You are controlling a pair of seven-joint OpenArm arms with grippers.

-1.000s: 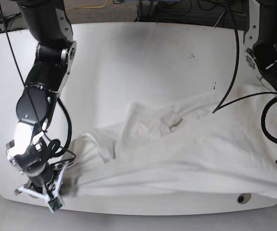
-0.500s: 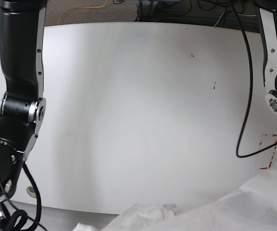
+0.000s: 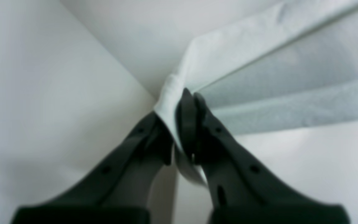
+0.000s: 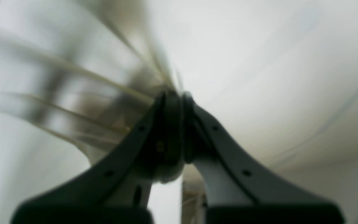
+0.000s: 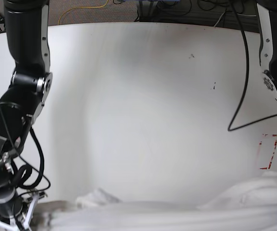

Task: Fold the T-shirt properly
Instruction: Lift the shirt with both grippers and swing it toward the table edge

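The off-white T-shirt (image 5: 153, 215) hangs as a stretched band along the bottom of the base view, bunched near its left end and rising at the right. In the left wrist view my left gripper (image 3: 187, 101) is shut on a folded edge of the T-shirt (image 3: 259, 56), which runs taut to the upper right. In the right wrist view my right gripper (image 4: 174, 98) is shut on the T-shirt (image 4: 73, 93), whose blurred folds fan out to the left. In the base view the right arm (image 5: 13, 125) reaches down to the cloth's left end. The left gripper is out of that frame.
The white table (image 5: 138, 96) fills the base view. A red-marked patch (image 5: 267, 151) lies near its right side. A black cable (image 5: 242, 86) hangs from the left arm (image 5: 275, 57). More cables lie on the floor beyond the far edge.
The shirt lay spread across the table's front half a second ago. It now hangs stretched between both shut grippers at the view's bottom edge, slightly higher than half a second ago.
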